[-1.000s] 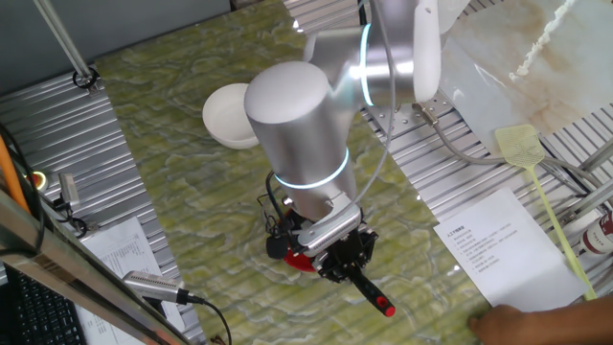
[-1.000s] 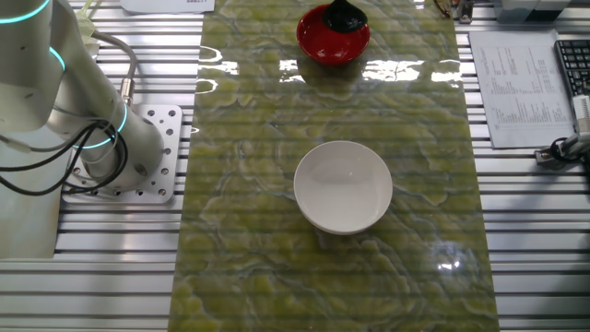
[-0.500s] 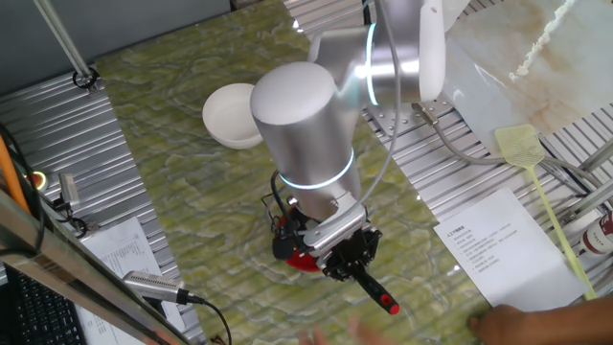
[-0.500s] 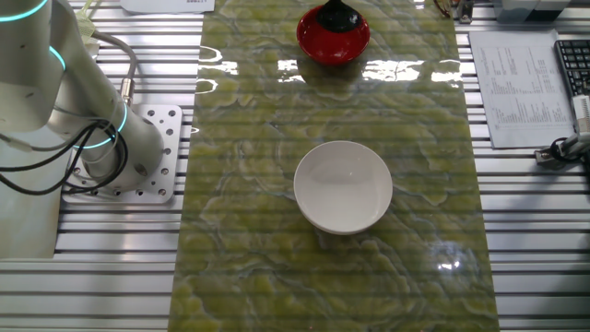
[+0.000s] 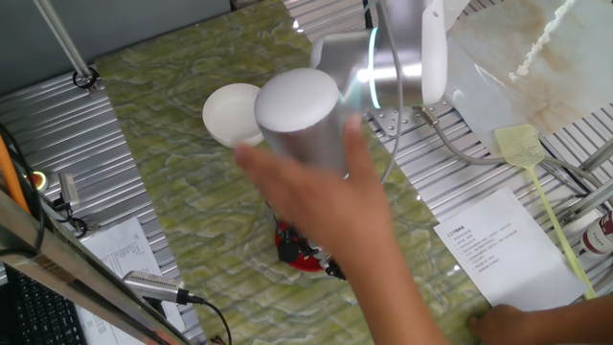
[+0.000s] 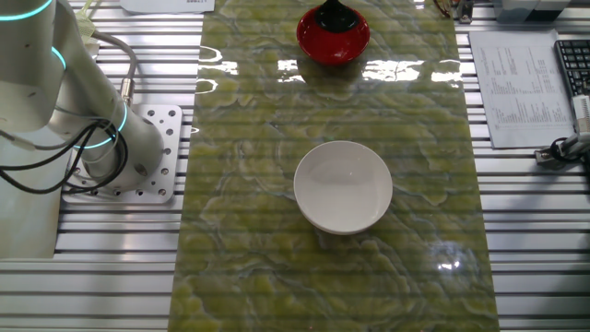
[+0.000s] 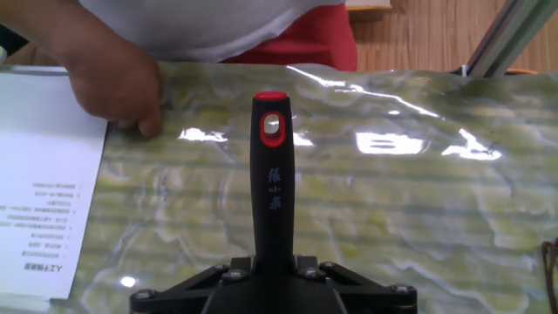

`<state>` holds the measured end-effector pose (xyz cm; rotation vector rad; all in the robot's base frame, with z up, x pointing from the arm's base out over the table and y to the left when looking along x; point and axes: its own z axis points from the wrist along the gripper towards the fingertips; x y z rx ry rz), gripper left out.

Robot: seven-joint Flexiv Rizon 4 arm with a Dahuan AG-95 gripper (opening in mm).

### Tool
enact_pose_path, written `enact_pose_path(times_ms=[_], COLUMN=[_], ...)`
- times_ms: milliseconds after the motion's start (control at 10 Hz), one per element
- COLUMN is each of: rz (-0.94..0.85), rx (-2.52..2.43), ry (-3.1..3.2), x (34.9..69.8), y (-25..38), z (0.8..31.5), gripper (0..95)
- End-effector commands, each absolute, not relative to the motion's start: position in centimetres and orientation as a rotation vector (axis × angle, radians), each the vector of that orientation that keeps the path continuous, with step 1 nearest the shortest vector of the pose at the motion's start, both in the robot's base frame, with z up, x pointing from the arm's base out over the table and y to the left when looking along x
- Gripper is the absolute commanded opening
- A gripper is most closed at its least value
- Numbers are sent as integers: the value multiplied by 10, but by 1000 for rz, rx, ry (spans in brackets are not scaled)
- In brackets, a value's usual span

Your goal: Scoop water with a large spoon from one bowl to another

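Note:
In the hand view the large spoon's black handle (image 7: 272, 201) with its red tip stands upright from my gripper (image 7: 272, 272), which is shut on it. Its black scoop (image 6: 336, 16) sits in the red bowl (image 6: 333, 39) at the far end of the mat. The white bowl (image 6: 343, 186) stands apart at mid-mat, with water in it. In one fixed view a person's arm (image 5: 354, 240) hides my gripper and most of the red bowl (image 5: 295, 251); the white bowl (image 5: 228, 113) shows behind the silver arm.
A person's hand (image 7: 118, 83) rests on the green marbled mat (image 7: 418, 201) beside a printed sheet (image 7: 39, 201). The robot base (image 6: 111, 138) stands left of the mat. A yellow fly swatter (image 5: 536, 177) and a paper (image 5: 498, 244) lie on the ribbed table.
A person's arm has swung in across one fixed view and now covers my gripper and the spoon handle. The silver arm has shifted slightly; the bowls have not moved.

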<state>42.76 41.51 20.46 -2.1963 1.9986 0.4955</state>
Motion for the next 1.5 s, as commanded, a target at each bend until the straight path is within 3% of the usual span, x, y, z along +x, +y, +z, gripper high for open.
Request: enact_pose_path(times_ms=[100,1500], rz=[500,500], rx=[-2199,-2239], ry=[2002,2067], x=[425,421], y=[414,415], z=[203,197], gripper=[0,0])
